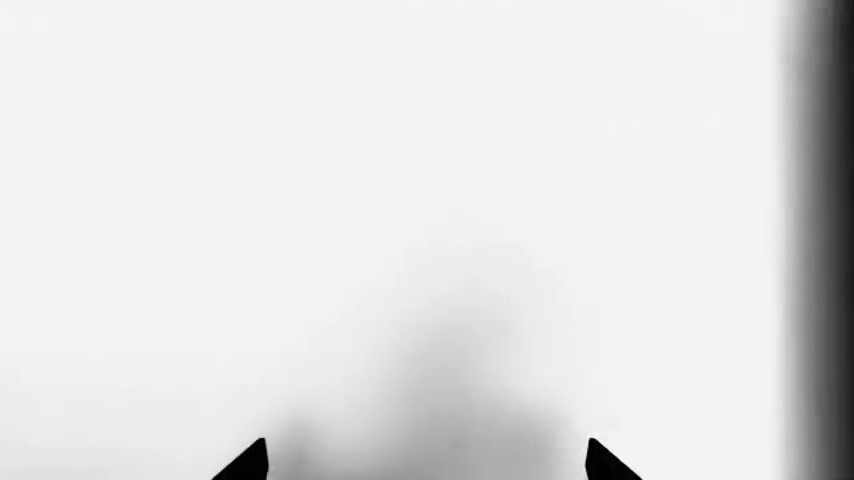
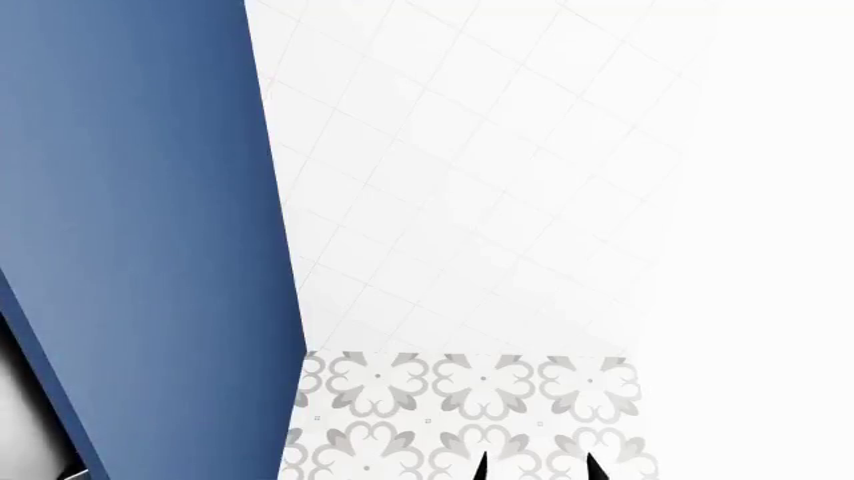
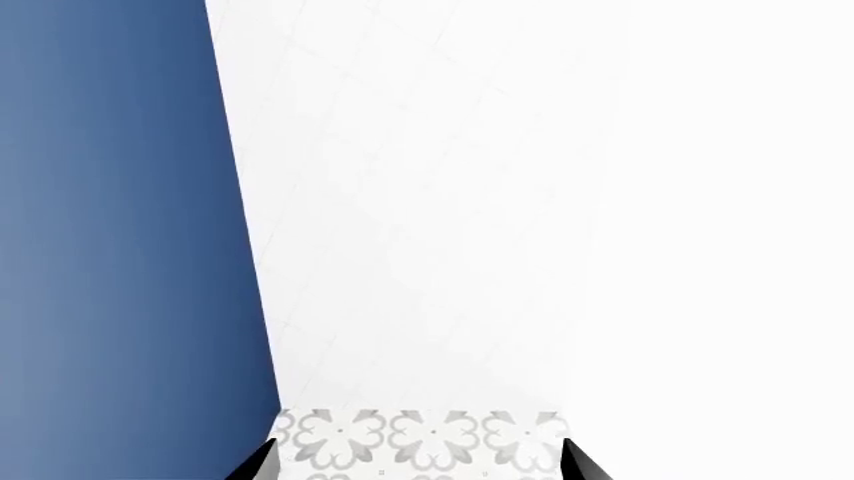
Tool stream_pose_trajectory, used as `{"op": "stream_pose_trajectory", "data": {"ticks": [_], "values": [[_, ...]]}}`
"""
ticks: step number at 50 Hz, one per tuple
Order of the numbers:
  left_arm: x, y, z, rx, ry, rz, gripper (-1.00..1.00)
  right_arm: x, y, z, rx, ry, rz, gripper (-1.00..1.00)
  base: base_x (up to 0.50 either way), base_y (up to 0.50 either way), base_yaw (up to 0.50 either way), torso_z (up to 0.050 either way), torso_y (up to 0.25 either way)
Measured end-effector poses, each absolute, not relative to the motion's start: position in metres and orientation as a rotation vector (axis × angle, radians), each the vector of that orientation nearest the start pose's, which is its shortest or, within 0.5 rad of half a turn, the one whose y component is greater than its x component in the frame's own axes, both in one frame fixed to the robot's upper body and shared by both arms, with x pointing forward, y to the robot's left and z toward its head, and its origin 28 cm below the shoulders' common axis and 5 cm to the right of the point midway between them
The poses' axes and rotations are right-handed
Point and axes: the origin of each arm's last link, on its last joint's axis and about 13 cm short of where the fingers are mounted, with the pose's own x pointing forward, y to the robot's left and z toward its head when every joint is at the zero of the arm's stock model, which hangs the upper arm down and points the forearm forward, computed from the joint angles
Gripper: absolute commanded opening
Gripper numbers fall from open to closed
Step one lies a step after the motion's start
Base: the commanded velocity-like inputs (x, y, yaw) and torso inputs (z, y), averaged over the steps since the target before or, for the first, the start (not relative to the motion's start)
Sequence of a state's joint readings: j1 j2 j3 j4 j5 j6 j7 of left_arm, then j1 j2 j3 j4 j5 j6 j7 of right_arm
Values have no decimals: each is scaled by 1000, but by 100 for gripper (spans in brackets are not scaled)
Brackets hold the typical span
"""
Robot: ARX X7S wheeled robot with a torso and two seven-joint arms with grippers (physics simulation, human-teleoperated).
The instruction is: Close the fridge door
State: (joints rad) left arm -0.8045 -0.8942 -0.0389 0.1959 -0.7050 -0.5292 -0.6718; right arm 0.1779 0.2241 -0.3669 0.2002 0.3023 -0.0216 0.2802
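Note:
No surface here can be named with certainty as the fridge door; no steel face or black bar handle shows. A flat white surface [image 1: 334, 170] fills the left wrist view, with a soft grey shadow low on it and a dark band [image 1: 827, 240] along one side. Whether it is the door's white lining, I cannot tell. My left gripper [image 1: 427, 462] faces this surface, open, with nothing between its tips. My right gripper [image 3: 416, 462] is open too, over patterned floor tiles [image 3: 427, 440]. Its black tips show at the bottom of the head view as the right gripper [image 2: 537, 468].
A plain blue cabinet side panel [image 2: 134, 220] rises at the left, close to the right gripper. A white tiled wall [image 2: 454, 180] stands behind, and a plain white surface [image 2: 761, 250] bounds the right. A silver-grey sliver [image 2: 24, 425] shows at the bottom left corner.

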Motion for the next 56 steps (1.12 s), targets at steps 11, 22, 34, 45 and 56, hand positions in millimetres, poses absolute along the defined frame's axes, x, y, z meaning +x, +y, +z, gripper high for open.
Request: {"op": "stream_pose_trajectory", "data": {"ticks": [11,22,34,45,56], "values": [[290,398,328,109,-496,719,100,238,-89,2,6,89,22,100,0,0,0,0,0],[322,404,338,172,-449,777,100,240,-88,1,9,91,19,100,0,0,0,4,0],[342,427,364,219,-441,813,100,242,-87,-1,11,91,18,100,0,0,0,0,0],[322,407,345,180,-464,659,100,240,-86,-1,16,92,19,100,0,0,0,0,0],[230,347,300,56,-487,278,100,233,-87,2,17,96,24,100,0,0,0,0,0]]}}
